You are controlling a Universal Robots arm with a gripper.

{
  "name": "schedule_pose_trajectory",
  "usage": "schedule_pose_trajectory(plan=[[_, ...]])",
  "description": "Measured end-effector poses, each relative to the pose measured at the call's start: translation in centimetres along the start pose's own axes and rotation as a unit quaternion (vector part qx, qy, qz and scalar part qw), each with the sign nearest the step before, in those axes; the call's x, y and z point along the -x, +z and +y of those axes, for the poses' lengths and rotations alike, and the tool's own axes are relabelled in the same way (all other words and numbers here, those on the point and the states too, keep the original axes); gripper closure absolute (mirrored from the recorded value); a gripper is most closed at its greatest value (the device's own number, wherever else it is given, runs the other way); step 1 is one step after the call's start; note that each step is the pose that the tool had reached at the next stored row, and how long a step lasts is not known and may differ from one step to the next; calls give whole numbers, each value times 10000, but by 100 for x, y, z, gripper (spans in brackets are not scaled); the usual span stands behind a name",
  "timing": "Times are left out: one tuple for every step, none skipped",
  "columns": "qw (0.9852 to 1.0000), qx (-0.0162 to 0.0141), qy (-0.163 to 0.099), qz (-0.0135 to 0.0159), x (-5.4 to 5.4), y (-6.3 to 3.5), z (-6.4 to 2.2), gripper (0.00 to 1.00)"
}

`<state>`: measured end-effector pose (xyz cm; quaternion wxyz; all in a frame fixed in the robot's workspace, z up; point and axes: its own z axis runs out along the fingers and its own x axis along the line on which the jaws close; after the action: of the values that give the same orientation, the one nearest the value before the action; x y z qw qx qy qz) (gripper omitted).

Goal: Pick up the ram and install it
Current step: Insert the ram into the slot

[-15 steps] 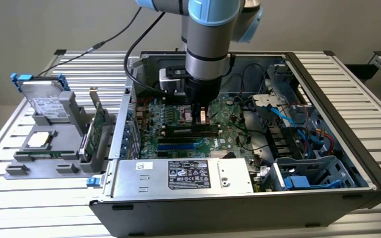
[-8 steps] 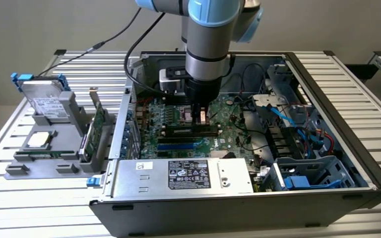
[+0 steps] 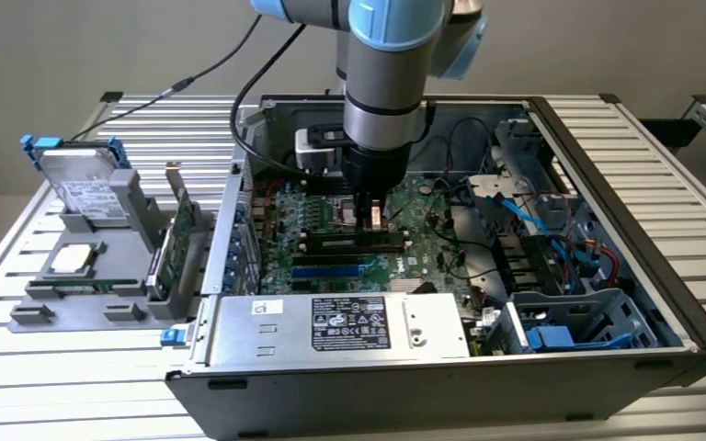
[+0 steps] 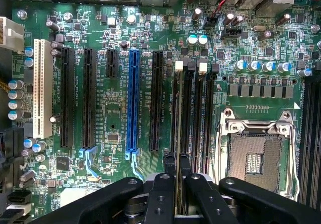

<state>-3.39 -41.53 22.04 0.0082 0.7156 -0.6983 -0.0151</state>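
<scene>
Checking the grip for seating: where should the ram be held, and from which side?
Probably its two flat faces at the upper long edge, from straight above: the ram stands on edge over the memory slots, leaving its lower edge free. The gripper holds it so.

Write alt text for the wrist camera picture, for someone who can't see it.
The gripper holds the ram edge-on over the black memory slots of a green motherboard. An empty processor socket lies beside those slots, and a blue expansion slot lies farther off.
</scene>
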Motion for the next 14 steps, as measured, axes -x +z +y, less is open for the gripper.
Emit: schedule_pose_trajectory(plan=[[10000, 1, 1, 0, 0, 0, 1, 85], [10000, -1, 1, 1, 0, 0, 1, 85], [10000, -1, 1, 0, 0, 0, 1, 79], [10000, -1, 0, 0, 0, 0, 0, 73], [10000, -1, 0, 0, 0, 0, 0, 73], [10000, -1, 0, 0, 0, 0, -1, 66], [10000, 0, 0, 0, 0, -3, 0, 60], [10000, 1, 0, -1, 0, -15, 0, 60], [10000, 4, 0, -1, 0, -31, 1, 54], [10000, 6, 0, 0, 1, -54, 1, 54], [10000, 9, 0, -1, 1, -79, 2, 54], [10000, 11, 0, 0, 1, -100, 3, 54], [10000, 13, 1, 0, 1, -122, 4, 54], [10000, 16, 1, 0, 1, -143, 4, 54]])
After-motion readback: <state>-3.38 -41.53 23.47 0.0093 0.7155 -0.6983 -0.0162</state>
